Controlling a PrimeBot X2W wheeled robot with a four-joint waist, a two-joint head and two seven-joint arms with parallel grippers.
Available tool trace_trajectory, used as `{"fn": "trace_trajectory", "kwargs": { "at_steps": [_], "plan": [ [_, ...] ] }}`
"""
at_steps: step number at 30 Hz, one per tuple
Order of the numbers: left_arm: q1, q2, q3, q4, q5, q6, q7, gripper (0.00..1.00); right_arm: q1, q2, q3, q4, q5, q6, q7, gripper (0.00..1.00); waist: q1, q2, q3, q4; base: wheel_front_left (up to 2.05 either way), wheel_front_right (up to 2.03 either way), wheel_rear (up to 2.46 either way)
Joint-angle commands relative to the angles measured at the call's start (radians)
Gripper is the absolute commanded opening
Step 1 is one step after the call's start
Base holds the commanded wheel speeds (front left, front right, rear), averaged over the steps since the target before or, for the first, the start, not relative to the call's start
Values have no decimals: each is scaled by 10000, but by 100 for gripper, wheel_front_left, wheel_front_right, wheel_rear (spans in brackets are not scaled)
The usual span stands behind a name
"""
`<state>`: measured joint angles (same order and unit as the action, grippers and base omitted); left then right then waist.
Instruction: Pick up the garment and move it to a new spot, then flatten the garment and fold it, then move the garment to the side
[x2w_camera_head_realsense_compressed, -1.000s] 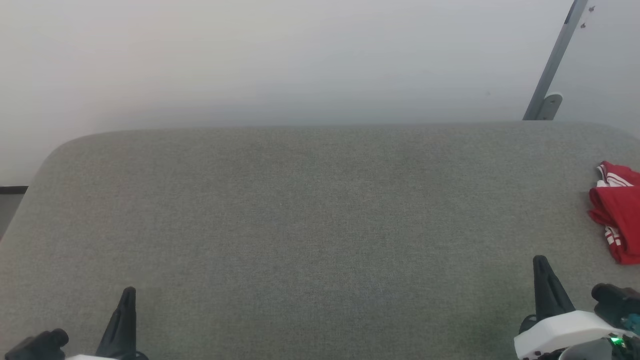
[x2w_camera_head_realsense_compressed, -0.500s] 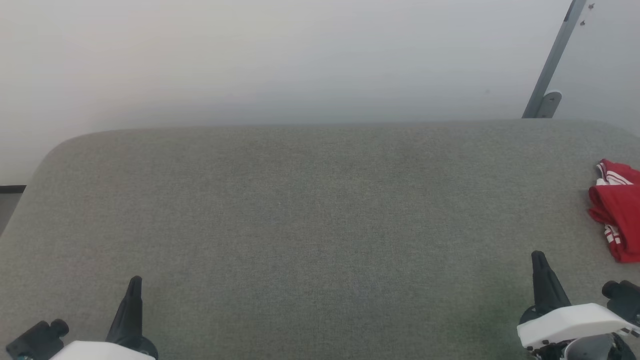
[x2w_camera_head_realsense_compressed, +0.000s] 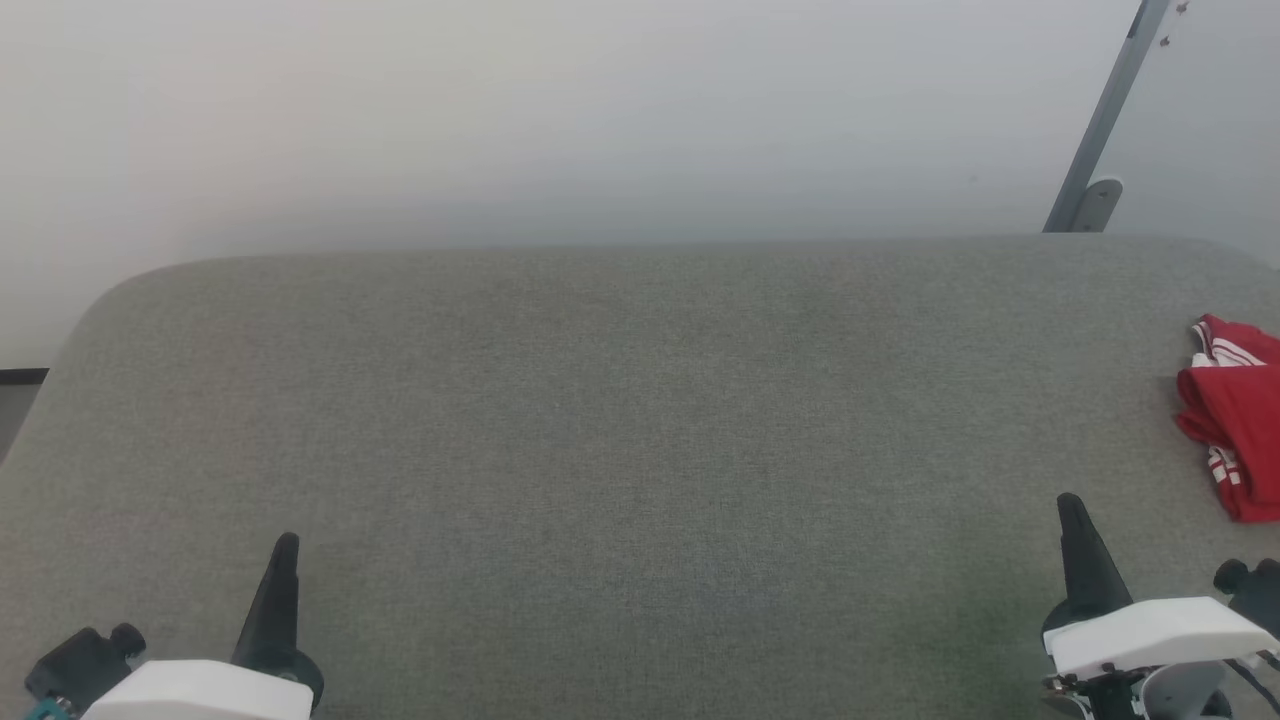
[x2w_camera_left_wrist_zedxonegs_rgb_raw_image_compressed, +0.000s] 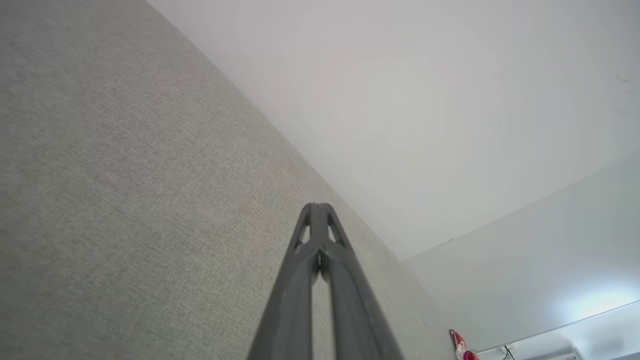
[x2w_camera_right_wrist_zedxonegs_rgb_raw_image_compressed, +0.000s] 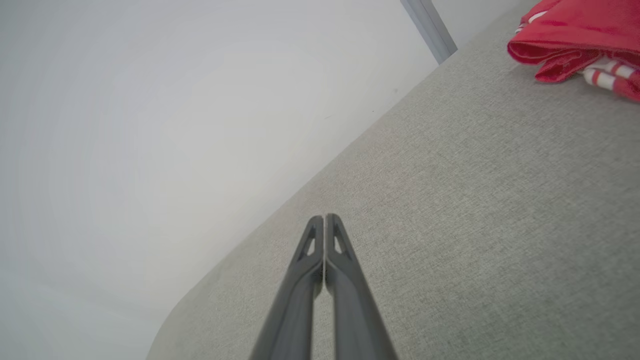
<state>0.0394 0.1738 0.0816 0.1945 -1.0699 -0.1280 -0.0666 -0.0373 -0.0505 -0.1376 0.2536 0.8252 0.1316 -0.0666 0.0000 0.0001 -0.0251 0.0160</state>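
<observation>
You'll see your left claw (x2w_camera_head_realsense_compressed: 286, 545) and right claw (x2w_camera_head_realsense_compressed: 1069, 502), both closed and empty, slightly farther forward over the table (x2w_camera_head_realsense_compressed: 620, 400) than a second ago, and beyond the right one the shirt (x2w_camera_head_realsense_compressed: 1235, 420) lies bunched at the right edge, unmoved.

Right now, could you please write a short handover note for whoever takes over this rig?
Left end effector: shut, empty, over the table's near left.
Right end effector: shut, empty, near right.
Shirt: bundled at the table's far right, not held, partly cut off in the head view.
Done: it seems folded and set aside; cannot confirm.
Left: check the fold; otherwise nothing evident.
</observation>
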Motion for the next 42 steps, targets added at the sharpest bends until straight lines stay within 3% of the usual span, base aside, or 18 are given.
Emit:
{"fn": "trace_trajectory", "kwargs": {
  "at_steps": [1, 42],
  "plan": [
    [-265, 8, 78, -70, -279, -19, 72, 0, -265, -17, 8, -154, 349, -5, 84, 0, 0, -1, 5, -3, 0, 0, 0],
    [-1066, -746, 241, 275, -3427, -35, 1141, 0, -576, -4, 150, -128, 4919, -6, 1149, 0, 0, -1, 150, -85, 0, 0, 0]
  ]
}}
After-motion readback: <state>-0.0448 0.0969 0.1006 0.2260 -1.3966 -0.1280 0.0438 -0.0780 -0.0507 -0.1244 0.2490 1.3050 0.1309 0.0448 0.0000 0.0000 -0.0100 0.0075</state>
